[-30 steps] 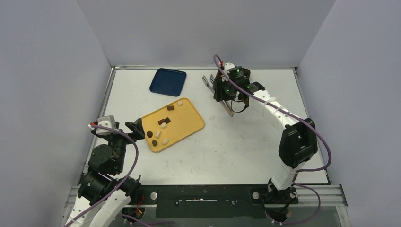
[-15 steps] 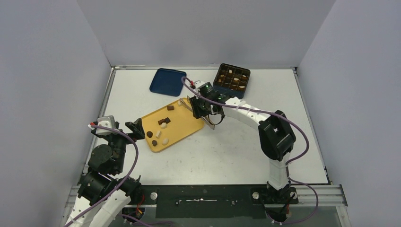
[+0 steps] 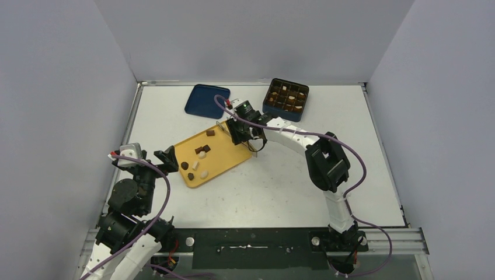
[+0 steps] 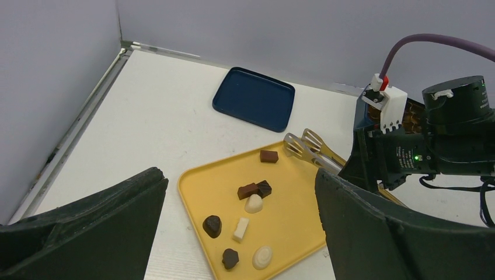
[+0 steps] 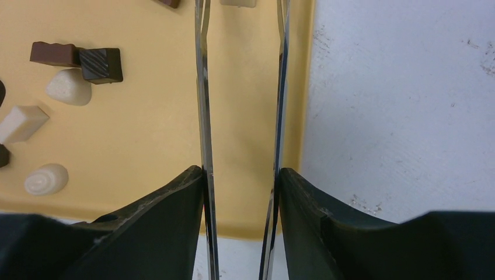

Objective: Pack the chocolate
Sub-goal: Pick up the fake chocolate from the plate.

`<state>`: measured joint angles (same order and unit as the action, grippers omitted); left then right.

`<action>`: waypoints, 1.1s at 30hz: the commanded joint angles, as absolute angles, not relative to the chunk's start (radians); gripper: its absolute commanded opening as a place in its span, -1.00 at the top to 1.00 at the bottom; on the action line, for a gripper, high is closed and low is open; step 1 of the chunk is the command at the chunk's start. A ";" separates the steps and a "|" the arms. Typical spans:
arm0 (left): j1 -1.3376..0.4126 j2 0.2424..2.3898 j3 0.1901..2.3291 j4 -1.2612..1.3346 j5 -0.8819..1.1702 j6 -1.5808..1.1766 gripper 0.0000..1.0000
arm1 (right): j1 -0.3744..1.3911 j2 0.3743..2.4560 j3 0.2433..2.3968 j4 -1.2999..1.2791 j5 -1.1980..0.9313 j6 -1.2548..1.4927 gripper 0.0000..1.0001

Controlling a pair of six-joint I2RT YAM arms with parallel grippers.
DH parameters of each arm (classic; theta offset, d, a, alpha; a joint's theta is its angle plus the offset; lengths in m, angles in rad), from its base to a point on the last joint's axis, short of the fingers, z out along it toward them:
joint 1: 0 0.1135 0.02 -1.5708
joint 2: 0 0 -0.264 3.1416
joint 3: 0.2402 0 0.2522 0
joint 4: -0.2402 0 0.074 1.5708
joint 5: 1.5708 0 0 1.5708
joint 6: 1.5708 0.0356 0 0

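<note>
Right gripper (image 3: 242,129) is out over the far right edge of the yellow tray (image 3: 223,157), pinching a pair of metal tongs (image 5: 204,87) between its fingers, the two blades standing apart. The chocolate (image 3: 202,154) lies loose on the tray, off to the left of the blades in the wrist view. There's a brown bar touching a dark ridged square, with white pieces below them. One white piece sits right at the top edge, between the tong tips. More chocolate sits in the cells of the dark gridded box (image 3: 286,98) at the back of the desk (image 3: 280,181), beyond the right arm. A dark blue lid (image 3: 207,100) lies flat behind the tray, apart from it. Left gripper (image 3: 167,159) hovers at the tray's left corner, jaws spread wide. The desk is white, scuffed beside the tray, with plain grey walls (image 3: 58,87) all round.
</note>
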<state>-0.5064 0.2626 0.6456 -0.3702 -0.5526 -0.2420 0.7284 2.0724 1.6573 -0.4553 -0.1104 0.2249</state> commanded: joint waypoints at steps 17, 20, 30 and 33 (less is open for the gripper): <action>-0.500 0.254 0.656 -0.339 -0.549 -0.233 -0.95 | 0.759 2.136 1.779 -0.493 -0.054 0.220 0.23; -0.500 0.255 0.656 -0.339 -0.549 -0.233 -0.95 | 0.761 2.123 1.771 -0.493 -0.050 0.220 0.29; -0.500 0.258 0.656 -0.341 -0.548 -0.234 -0.95 | 0.762 2.074 1.734 -0.479 -0.055 0.220 0.39; -0.500 0.259 0.656 -0.341 -0.548 -0.235 -0.95 | 0.762 2.055 1.726 -0.472 -0.073 0.220 0.41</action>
